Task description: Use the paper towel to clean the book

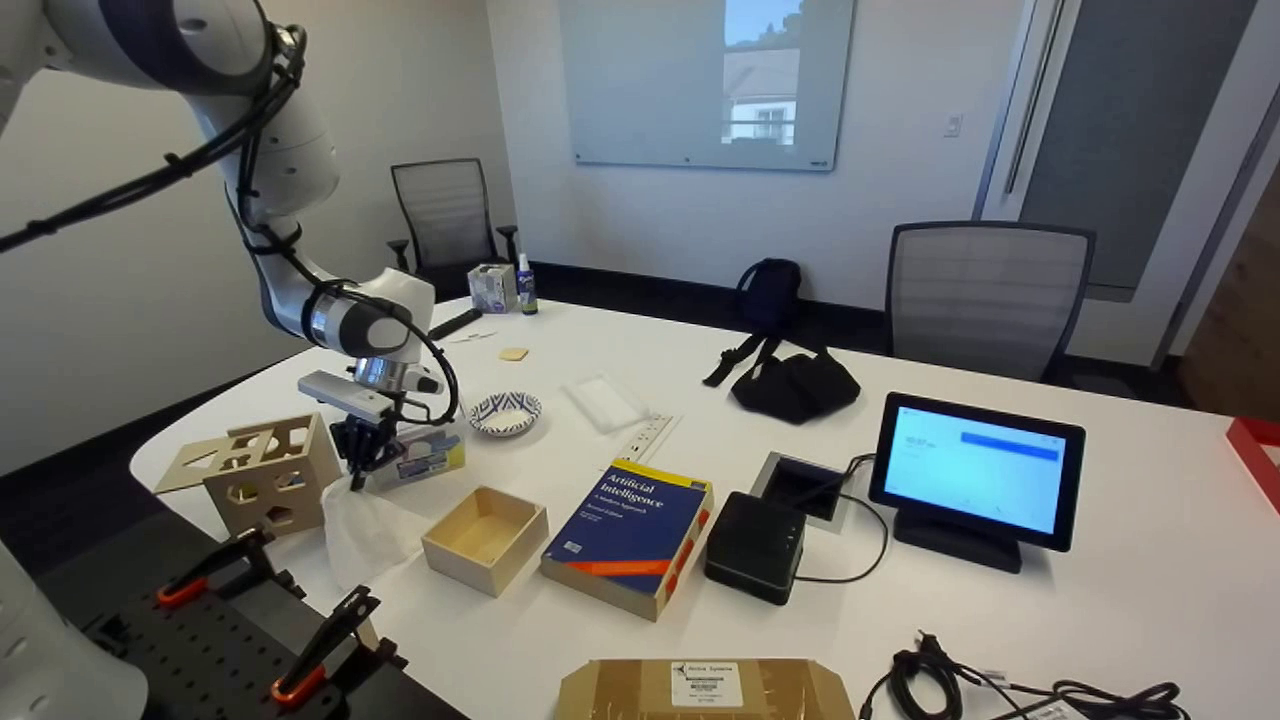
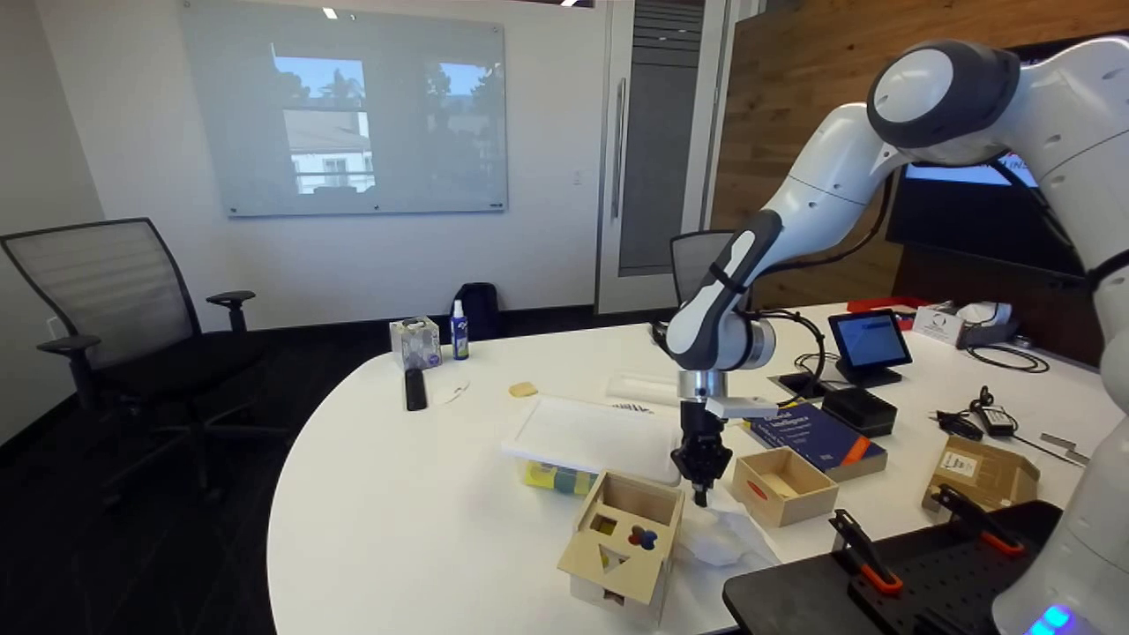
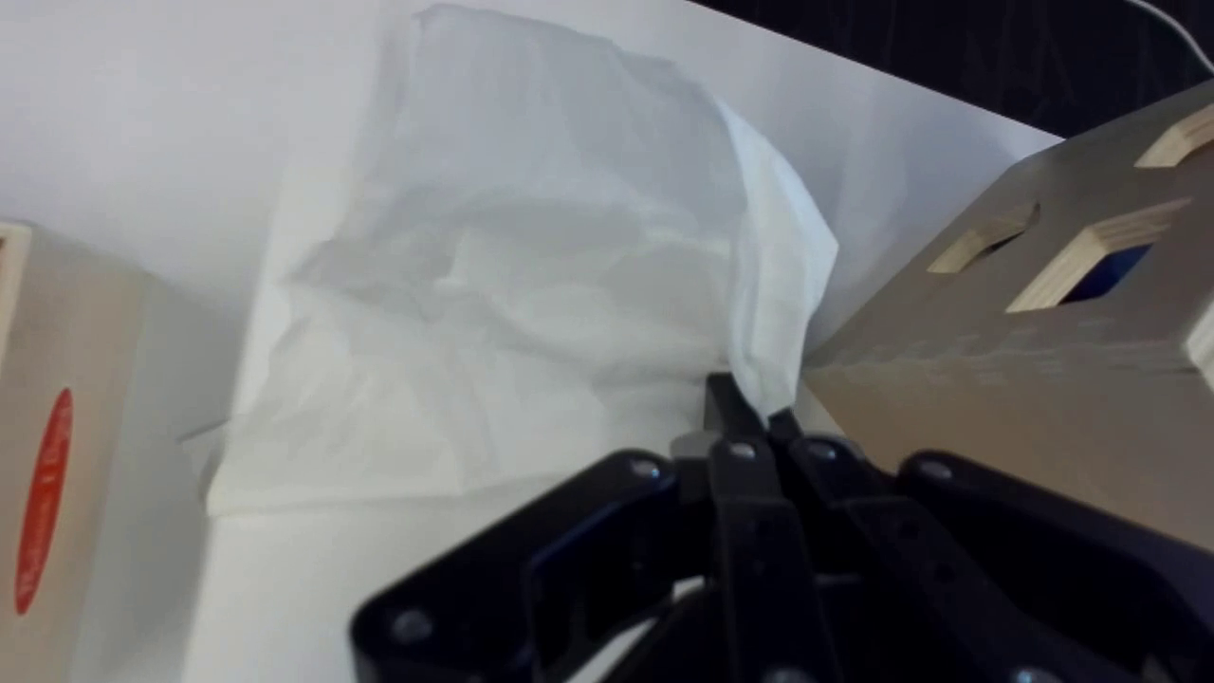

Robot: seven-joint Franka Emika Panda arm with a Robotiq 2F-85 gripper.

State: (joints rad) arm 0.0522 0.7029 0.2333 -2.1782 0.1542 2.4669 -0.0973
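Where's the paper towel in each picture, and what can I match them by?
In an exterior view: the paper towel, lower left.
In an exterior view: the paper towel, low, right of the middle.
In the wrist view: the paper towel, across the middle and upper left, one end pinched in the jaws.
Shared landmark: the wooden box with cutouts, left of the paper towel in both exterior views, right of it in the wrist view.
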